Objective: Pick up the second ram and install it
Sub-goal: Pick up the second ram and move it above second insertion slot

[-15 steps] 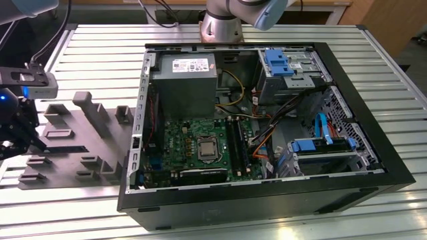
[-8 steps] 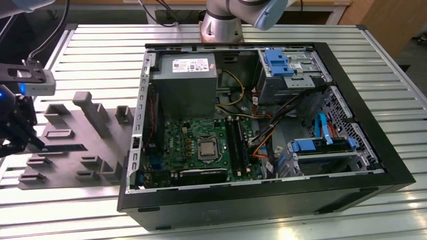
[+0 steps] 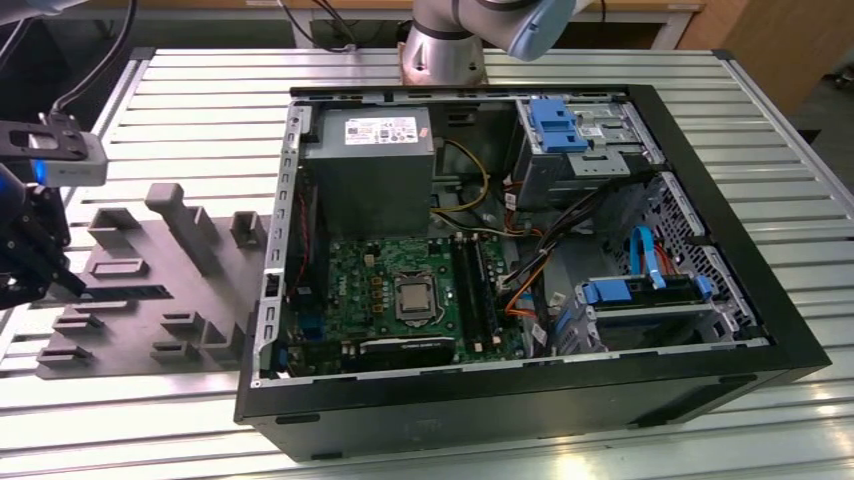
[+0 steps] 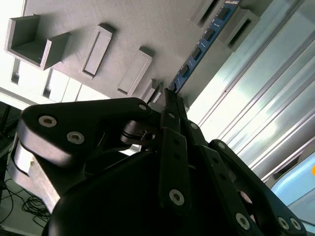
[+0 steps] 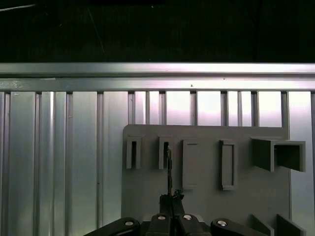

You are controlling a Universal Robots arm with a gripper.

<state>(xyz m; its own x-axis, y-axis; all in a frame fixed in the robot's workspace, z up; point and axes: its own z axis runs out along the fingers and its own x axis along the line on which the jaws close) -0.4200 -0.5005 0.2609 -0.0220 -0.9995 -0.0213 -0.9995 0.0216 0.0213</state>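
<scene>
- Broadly, the exterior view takes in the whole slatted metal tabletop (image 3: 174, 90). Both wrist views see a stretch of its slats next to the tray.
- An open black computer case (image 3: 534, 400) lies on its side across the tabletop's middle, reaching towards the edge at the exterior view's right. That view looks straight into it, onto the green motherboard (image 3: 354, 275) and the long black memory slots (image 3: 474, 275).
- A grey holder tray (image 3: 134, 335) lies flat by the tabletop's edge at the exterior view's left, just beside the case. The first wrist view looks square down on its rectangular pockets, while the second wrist view looks along them at a slant.
- A grey power-supply box (image 3: 367, 185) sits in the case's far corner and carries a white label (image 3: 380, 130). Its print cannot be made out.
- The gripper (image 3: 70, 283) hangs over the tray's outer side, at the tabletop's edge on the exterior view's left. In both wrist views its jaws are drawn together, clamped on the near end of the stick.
- The second ram (image 4: 202, 46) is held clear above the tray's supports and runs away from the fingertips (image 4: 170, 105).
  - The second wrist view shows its blue face and row of black chips.
  - The first wrist view shows it edge-on, as a thin dark line.
  - The exterior view shows a dark strip above the tray.
</scene>
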